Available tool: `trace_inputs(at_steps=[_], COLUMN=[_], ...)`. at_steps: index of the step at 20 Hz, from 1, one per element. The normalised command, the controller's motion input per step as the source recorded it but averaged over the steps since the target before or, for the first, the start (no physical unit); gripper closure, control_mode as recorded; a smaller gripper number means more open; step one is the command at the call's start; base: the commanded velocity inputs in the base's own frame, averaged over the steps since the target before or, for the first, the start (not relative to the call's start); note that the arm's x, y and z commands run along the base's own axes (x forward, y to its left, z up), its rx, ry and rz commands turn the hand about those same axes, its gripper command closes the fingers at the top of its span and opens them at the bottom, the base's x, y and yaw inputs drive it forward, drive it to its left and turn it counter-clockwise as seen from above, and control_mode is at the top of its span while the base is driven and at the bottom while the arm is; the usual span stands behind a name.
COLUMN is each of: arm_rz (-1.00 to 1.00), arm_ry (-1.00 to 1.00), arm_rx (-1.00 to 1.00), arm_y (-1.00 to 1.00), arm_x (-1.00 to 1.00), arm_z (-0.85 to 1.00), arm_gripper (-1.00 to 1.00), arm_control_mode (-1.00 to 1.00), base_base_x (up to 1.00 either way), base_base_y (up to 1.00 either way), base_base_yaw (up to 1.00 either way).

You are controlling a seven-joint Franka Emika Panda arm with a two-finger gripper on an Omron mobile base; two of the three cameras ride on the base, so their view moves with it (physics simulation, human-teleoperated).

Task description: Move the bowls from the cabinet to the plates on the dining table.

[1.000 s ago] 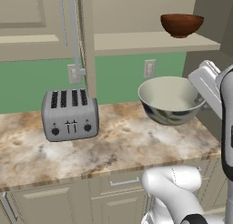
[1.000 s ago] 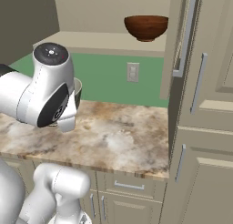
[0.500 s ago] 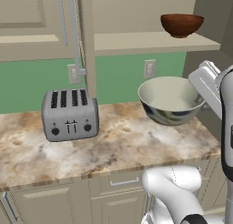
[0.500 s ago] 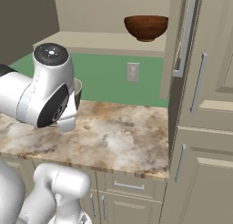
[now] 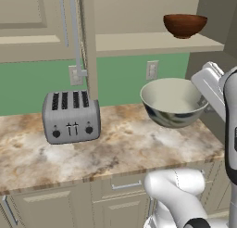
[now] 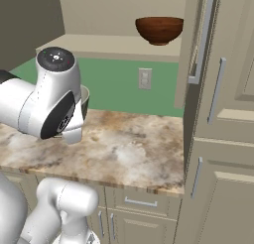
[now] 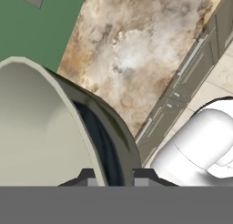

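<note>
My gripper (image 7: pixel 113 175) is shut on the rim of the larger grey-white bowl (image 5: pixel 173 102), one finger inside the wall and one outside. I hold the bowl upright in the air above the stone worktop (image 5: pixel 115 150), in front of the open cabinet. Its rim (image 6: pixel 85 96) peeks out behind my arm in the right base view, and its pale inside (image 7: pixel 41 127) takes up the left of the hand view. The smaller reddish-brown bowl (image 5: pixel 184 25) (image 6: pixel 159 30) stands on the cabinet shelf (image 5: pixel 139 42), above and behind the held bowl. The plates and the dining table are out of view.
A silver toaster (image 5: pixel 71 117) stands on the worktop to the left. The open cabinet door (image 5: pixel 88 41) hangs edge-on above it, and the other door (image 6: pixel 198 39) juts out at the right. Tall beige units (image 6: pixel 223 153) close off the right side. Drawers (image 6: pixel 141 203) run under the worktop.
</note>
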Motion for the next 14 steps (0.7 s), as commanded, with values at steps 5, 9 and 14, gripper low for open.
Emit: trace_inputs(at_steps=[5,9,14], arm_rz=[0.0,0.0,0.0], arm_ry=[0.0,0.0,0.0], arm_rx=[0.0,0.0,0.0], arm_y=[0.0,0.0,0.0], arm_x=[0.0,0.0,0.0], arm_z=[0.0,0.0,0.0], arm_gripper=[1.0,1.0,1.0], arm_control_mode=[1.0,1.0,1.0], base_base_x=[-0.24,-0.77,-0.99], base_base_y=[0.0,0.0,0.0], base_base_yaw=[0.0,0.0,0.0])
